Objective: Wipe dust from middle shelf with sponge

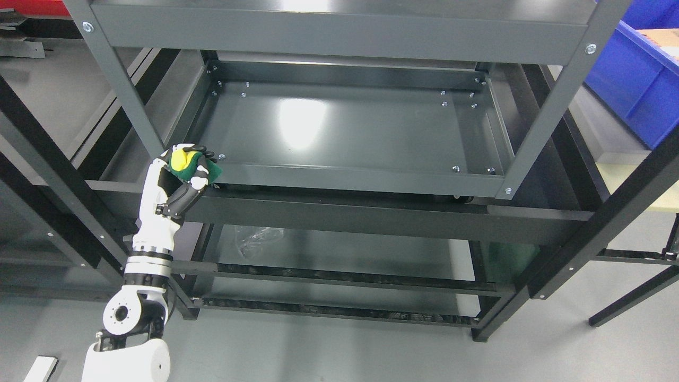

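left hand (183,175) clasps spongy yellow-green sponge (192,164).

Left hand (180,172) grips sponge (193,164) at shelf (345,127).

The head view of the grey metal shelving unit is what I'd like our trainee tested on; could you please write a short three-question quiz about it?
1. True or false: the left hand grips the yellow-and-green sponge.
2. Where is the sponge relative to the grey metal middle shelf tray? A) at its front-left corner B) at its back-right corner C) lying in its centre
3. Fill in: the blue plastic bin sits at the picture's upper ____.

Key
1. True; its fingers wrap around the sponge.
2. A; it is over the front rim, near the left post.
3. Right.
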You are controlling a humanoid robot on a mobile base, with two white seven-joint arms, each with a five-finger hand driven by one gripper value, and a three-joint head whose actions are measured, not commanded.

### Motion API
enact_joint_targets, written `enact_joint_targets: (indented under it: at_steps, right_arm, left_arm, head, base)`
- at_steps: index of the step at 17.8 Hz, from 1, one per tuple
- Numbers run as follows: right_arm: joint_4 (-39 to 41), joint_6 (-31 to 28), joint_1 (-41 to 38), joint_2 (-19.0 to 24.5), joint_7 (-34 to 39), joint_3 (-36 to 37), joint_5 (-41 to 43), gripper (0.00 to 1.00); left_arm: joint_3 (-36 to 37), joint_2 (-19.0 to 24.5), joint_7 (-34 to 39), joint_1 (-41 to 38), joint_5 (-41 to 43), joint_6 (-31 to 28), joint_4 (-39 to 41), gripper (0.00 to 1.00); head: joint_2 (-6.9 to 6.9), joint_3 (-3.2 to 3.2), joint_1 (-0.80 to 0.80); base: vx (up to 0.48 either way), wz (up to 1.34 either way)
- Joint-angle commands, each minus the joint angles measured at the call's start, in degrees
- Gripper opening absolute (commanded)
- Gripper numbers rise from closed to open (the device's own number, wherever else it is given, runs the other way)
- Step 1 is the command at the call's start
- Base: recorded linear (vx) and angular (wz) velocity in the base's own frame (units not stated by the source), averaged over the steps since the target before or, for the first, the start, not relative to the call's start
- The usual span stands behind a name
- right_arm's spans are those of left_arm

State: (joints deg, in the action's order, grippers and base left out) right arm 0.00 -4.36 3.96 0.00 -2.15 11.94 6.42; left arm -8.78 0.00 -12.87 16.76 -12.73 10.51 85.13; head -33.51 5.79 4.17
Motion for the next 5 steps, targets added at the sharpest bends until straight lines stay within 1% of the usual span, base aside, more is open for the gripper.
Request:
enact_joint_targets:
  at_steps: [1,5]
  right_arm:
    - [1.00,-0.04,0.00,-1.00,0.05,-0.07,0.00,1.00]
    - [1.00,-0.04,0.00,-1.00,0.05,0.02,0.00,1.00]
  left_arm:
    - [-0.10,1.00,0.30,-1.73,-0.10,-0.23,2.67,0.02]
    - [-0.01,1.00,0.21,-1.64,-0.19,-0.23,2.67,0.02]
  head:
    - [0.00,0.00,0.00]
    - [0.00,0.00,0.00]
  base:
    - [0.000,0.00]
    - [0.000,0.00]
